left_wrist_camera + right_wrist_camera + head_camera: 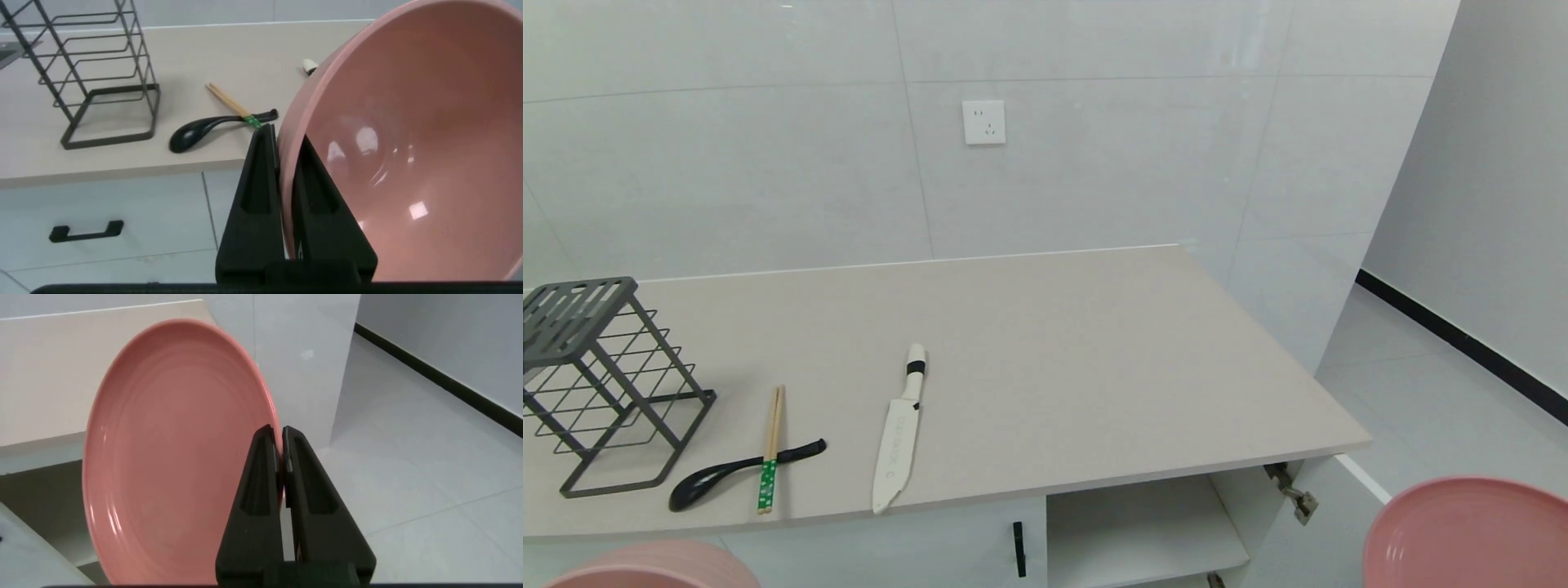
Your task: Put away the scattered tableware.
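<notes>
My left gripper is shut on the rim of a pink bowl, held low in front of the counter; the bowl's edge shows at the bottom left of the head view. My right gripper is shut on the rim of a pink plate, off the counter's right end; the plate sits at the bottom right of the head view. On the counter lie a black spoon, wooden chopsticks across its handle, and a cream knife.
A dark wire rack stands at the counter's left. The counter is bare in the middle and right. Below its right part, a cabinet stands open with a white shelf. A wall socket is on the tiled wall.
</notes>
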Controlling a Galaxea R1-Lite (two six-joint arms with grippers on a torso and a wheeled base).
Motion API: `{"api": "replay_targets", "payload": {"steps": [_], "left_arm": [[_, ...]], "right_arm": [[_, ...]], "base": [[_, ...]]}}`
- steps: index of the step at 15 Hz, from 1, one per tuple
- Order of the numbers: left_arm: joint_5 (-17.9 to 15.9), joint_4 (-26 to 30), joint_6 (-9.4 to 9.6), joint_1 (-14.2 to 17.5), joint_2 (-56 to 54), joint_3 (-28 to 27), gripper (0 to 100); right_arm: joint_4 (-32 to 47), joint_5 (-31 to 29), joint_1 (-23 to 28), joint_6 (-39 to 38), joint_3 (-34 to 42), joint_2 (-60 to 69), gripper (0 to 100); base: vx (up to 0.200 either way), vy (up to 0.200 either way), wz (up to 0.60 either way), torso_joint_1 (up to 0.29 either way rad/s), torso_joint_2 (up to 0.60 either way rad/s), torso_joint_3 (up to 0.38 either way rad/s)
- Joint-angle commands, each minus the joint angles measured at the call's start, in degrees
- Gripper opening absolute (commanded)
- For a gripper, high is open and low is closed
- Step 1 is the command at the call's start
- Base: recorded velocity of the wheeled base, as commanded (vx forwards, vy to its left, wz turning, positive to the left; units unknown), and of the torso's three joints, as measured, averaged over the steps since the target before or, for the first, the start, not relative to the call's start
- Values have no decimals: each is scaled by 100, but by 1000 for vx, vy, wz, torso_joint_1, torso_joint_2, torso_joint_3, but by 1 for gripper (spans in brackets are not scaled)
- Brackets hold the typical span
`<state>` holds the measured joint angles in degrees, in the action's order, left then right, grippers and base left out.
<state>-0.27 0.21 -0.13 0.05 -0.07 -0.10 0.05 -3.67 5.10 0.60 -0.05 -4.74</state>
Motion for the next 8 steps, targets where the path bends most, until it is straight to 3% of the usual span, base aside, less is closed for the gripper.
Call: {"api": "replay_targets", "payload": {"steps": [1,5,8], "left_arm": [[0,-3,-4,4,7,1,0],[0,-3,-4,4,7,1,0],[0,-3,-4,4,7,1,0]], "right_arm": [[-5,-2,0,2,-4,-9,0],[-5,-2,0,2,5,-9,0],[-5,-2,0,2,5,-9,0]], "base": [[0,0,0,0,0,0],[0,0,0,0,0,0],[0,0,0,-79,305,220]]}}
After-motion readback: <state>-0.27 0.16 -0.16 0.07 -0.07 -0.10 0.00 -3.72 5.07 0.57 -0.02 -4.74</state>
